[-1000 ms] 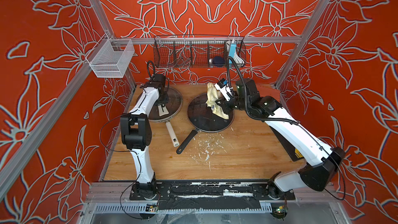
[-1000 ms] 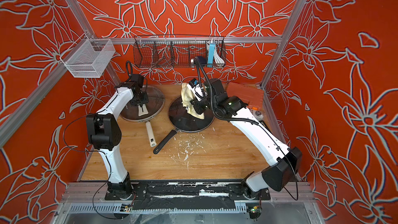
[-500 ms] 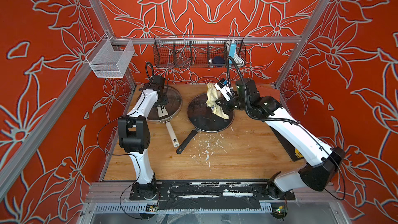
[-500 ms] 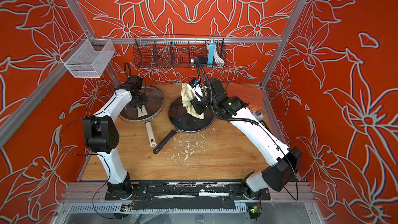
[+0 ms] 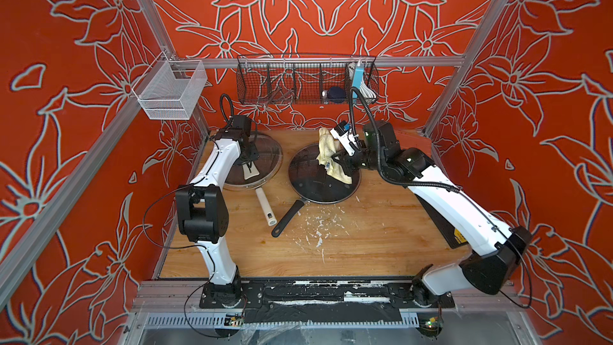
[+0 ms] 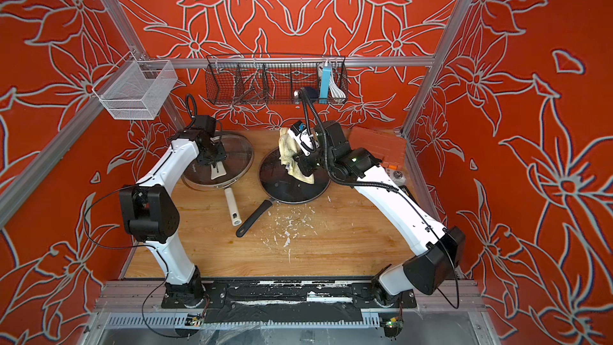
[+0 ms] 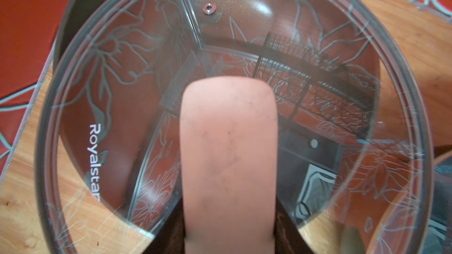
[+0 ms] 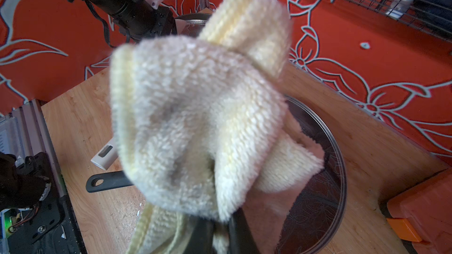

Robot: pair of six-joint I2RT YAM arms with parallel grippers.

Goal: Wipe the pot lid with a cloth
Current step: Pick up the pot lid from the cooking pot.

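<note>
Right tool (image 8: pixel 220 230) pinched on cloth (image 8: pixel 195 118) over dark pan lid (image 5: pixel 311 185) | left tool (image 5: pixel 248 160) clasping glass lid handle (image 7: pixel 228 155)

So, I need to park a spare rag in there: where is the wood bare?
Bare wood: the table's front strip, between the arm bases and the pan handles, though white flecks litter its middle. Crowded: the back, with both lidded pans and the cloth; an orange case fills the back right corner.

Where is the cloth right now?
In both top views, the cream terry cloth is bunched in the right claw, over the far side of the round glass lid on the black-handled pan, right of the white-handled pan.
</note>
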